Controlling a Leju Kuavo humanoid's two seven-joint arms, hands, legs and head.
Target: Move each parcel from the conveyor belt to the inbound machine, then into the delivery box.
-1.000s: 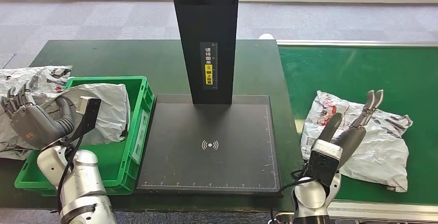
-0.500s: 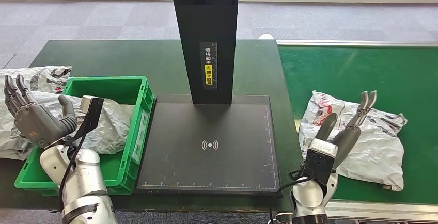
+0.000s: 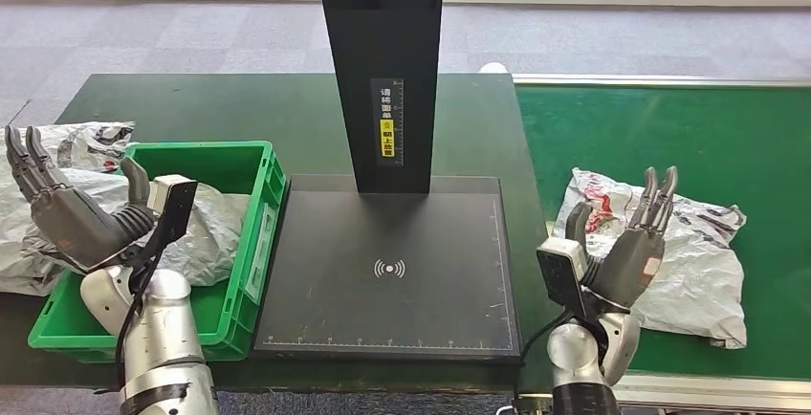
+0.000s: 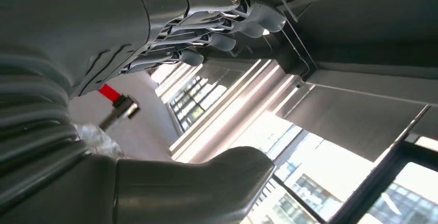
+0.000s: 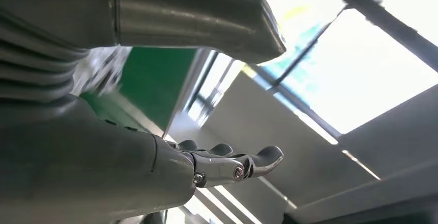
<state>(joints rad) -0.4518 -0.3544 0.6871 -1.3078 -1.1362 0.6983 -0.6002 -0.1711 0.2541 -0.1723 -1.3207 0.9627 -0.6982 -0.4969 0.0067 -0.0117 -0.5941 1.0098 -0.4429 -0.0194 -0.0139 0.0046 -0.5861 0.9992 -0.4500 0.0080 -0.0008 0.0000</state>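
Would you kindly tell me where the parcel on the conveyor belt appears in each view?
Head view: parcel on the conveyor belt's near left part, behind the right hand.
Right wrist view: blurred white patch beside the thumb.
Left wrist view: faces ceiling and windows instead.
Shared landmark: the green conveyor belt.

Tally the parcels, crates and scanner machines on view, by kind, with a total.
Crinkled grey plastic parcels: 3 (conveyor belt, inside crate, left of crate)
Green plastic crates: 1
Black scanner machines with upright column: 1
Total: 5
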